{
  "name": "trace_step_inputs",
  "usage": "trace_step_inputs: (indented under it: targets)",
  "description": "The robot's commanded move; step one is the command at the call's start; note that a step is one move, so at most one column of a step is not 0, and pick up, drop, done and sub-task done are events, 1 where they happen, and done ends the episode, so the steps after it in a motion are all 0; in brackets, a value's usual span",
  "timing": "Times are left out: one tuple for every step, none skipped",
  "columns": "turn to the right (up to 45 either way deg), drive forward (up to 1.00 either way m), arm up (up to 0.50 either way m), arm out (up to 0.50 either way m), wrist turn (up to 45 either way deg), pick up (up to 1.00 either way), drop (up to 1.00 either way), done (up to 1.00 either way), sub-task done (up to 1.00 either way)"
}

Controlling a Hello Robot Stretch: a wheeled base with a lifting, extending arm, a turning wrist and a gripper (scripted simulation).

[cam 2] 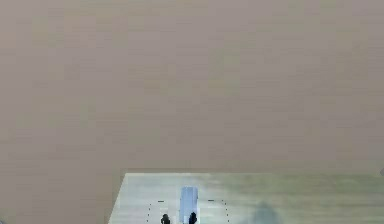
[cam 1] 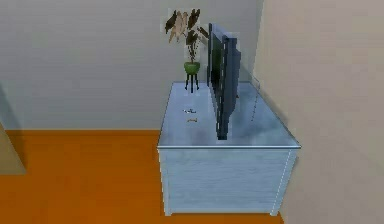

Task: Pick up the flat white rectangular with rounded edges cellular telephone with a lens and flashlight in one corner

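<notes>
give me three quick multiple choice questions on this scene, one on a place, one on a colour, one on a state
1. Where does the potted plant stand?
A on the floor
B at the far end of the cabinet top
C on top of the television

2. What colour is the floor?
A orange
B grey
C green

3. How is the television placed?
A lying flat
B standing upright
C face down on the floor

Answers: B, its green pot sits on the cabinet top near the back wall; A, the floor is bright orange; B, the dark screen rises edge-on from the cabinet.
</notes>
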Motion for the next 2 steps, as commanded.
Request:
trace_step_inputs:
  targets:
    - [0.0,0.0,0.1,0.0,0.0,0.0,0.0,0.0,0.0]
    - [0.0,0.0,0.0,0.0,0.0,0.0,0.0,1.0,0.0]
